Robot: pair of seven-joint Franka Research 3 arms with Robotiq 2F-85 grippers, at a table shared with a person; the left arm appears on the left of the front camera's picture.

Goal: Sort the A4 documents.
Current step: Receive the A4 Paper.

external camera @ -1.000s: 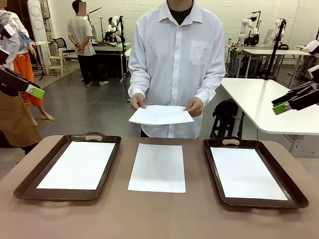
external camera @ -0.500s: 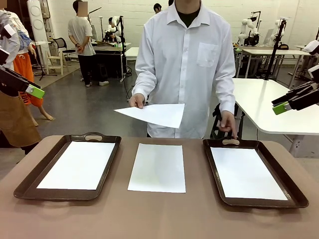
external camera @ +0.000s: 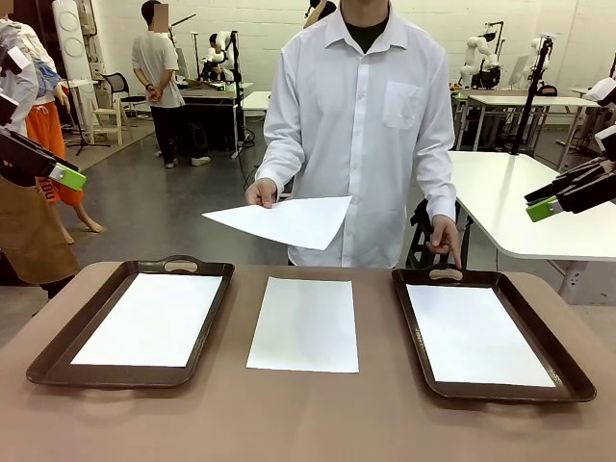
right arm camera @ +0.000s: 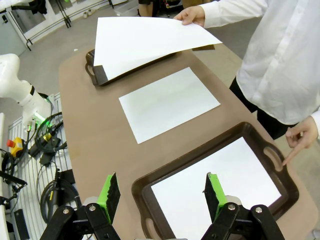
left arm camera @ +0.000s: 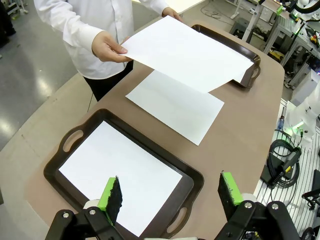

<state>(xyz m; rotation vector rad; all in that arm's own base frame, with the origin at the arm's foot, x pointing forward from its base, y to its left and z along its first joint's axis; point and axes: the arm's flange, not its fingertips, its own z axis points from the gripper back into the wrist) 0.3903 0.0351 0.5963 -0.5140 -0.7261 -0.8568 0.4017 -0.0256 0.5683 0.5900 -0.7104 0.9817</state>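
The left gripper (left arm camera: 170, 192) and right gripper (right arm camera: 162, 192) are hanging wide open, gripping nothing. One sheet (external camera: 152, 319) is lying in the left tray (external camera: 60, 348), another sheet (external camera: 476, 334) in the right tray (external camera: 551, 342), and a middle sheet (external camera: 305, 323) between them. A person's hand (external camera: 261, 193) is holding a raised sheet (external camera: 284, 219), which is partly hiding the far tray in both wrist views.

Just past your left fingers (left arm camera: 114, 192) you have a dark brown handled tray (left arm camera: 150, 146) on the tan desk (left arm camera: 240, 125); a second tray (right arm camera: 142, 189) lies past the right fingers (right arm camera: 214, 190).

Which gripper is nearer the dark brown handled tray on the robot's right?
Right. The right gripper hangs raised beside that tray; the left gripper is across the table, beside the other tray.
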